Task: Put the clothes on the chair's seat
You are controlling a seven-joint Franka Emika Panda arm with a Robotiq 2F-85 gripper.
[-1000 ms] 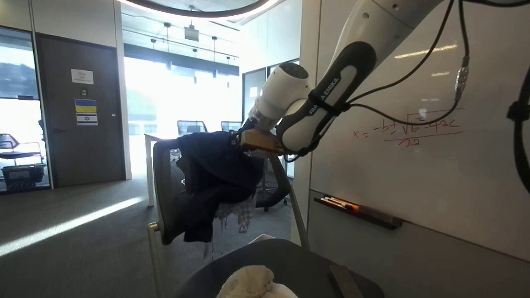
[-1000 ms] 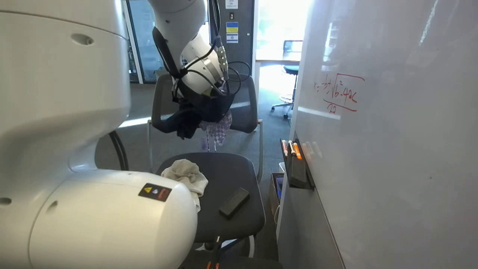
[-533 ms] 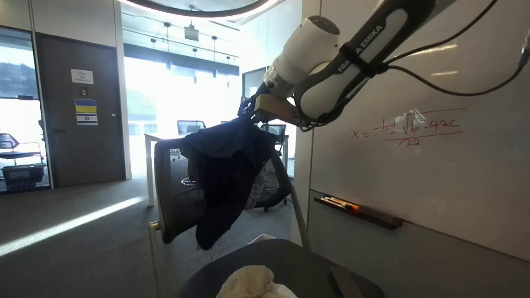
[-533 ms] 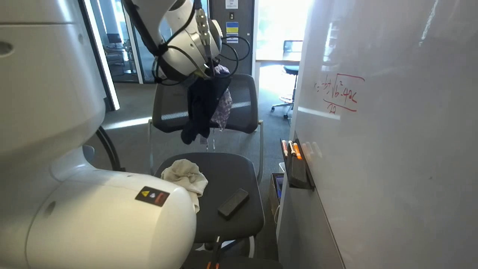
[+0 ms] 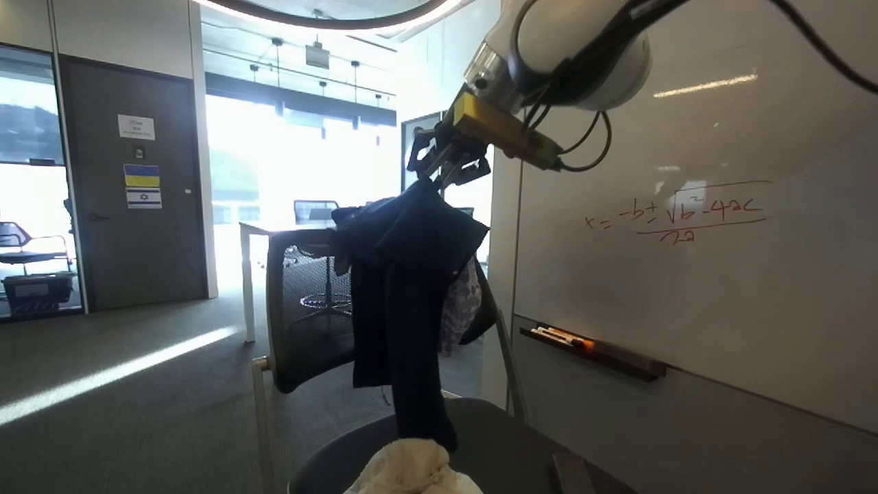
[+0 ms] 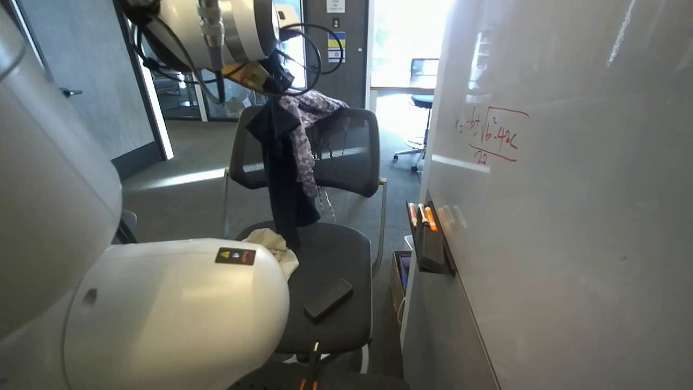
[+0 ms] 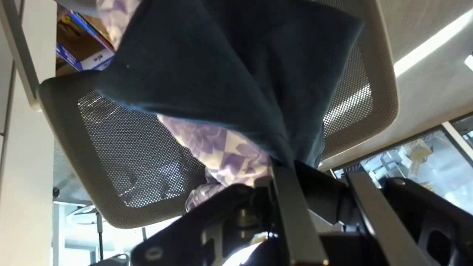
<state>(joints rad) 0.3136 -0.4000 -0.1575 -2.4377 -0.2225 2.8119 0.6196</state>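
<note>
While the dark garment (image 5: 411,247) is being held up by the gripper (image 5: 434,180), its cloth is being pinched between the fingers (image 7: 295,218) and is being gathered into a peak at their tips. In both exterior views, the dark garment is being suspended in front of the backrest (image 6: 357,160) of the chair (image 5: 302,353), and two long folds are being shown hanging from it toward the seat (image 6: 346,254). The end of the longer fold is being seen over the rear of the seat, near the beige cloth (image 6: 273,246); whether the seat is being touched by it cannot be told. White and purple, the patterned cloth (image 6: 304,146) is being draped across the top edge of the backrest, and in the wrist view it is being partly covered by the dark garment. Whether it too is being gripped cannot be made out.

On the seat, the beige cloth is being supported in a crumpled heap, part of which is being hidden by the robot arm (image 6: 189,303) in an exterior view. Nearby, and apart from that heap, a dark oblong block (image 6: 328,299) is being borne by the same seat. Beside the chair, a formula in red (image 6: 489,134) is being displayed on a whiteboard (image 6: 568,216), and markers (image 6: 423,215) are being held in the tray (image 5: 621,365) below.
</note>
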